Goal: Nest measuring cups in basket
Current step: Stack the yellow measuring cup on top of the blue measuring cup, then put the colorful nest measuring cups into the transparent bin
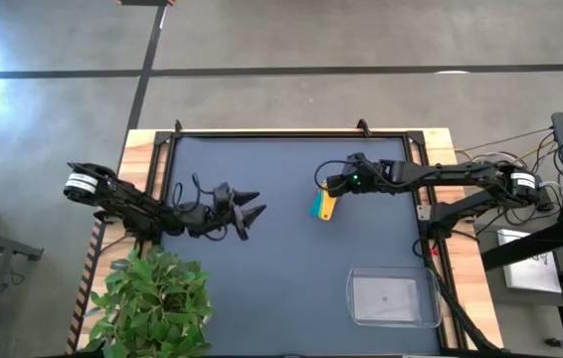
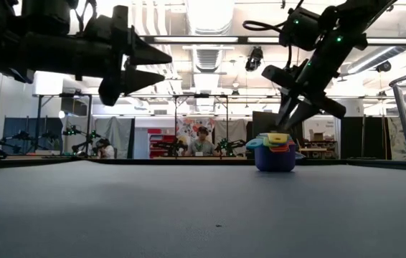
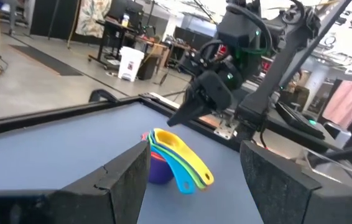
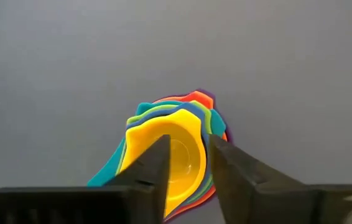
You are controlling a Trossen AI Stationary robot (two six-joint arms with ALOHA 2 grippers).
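Hovering over the nested measuring cups (image 1: 322, 205) mid-table, the right tool (image 4: 187, 163) stands slightly parted, gripping nothing; the stack needs a firm pinch before travelling to the basket (image 1: 393, 297) at near right.

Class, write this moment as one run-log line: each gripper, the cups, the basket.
right gripper: slightly open just above the nested measuring cups | left gripper: open, waiting apart | cups: stacked on mat, outside basket | basket: no cups inside
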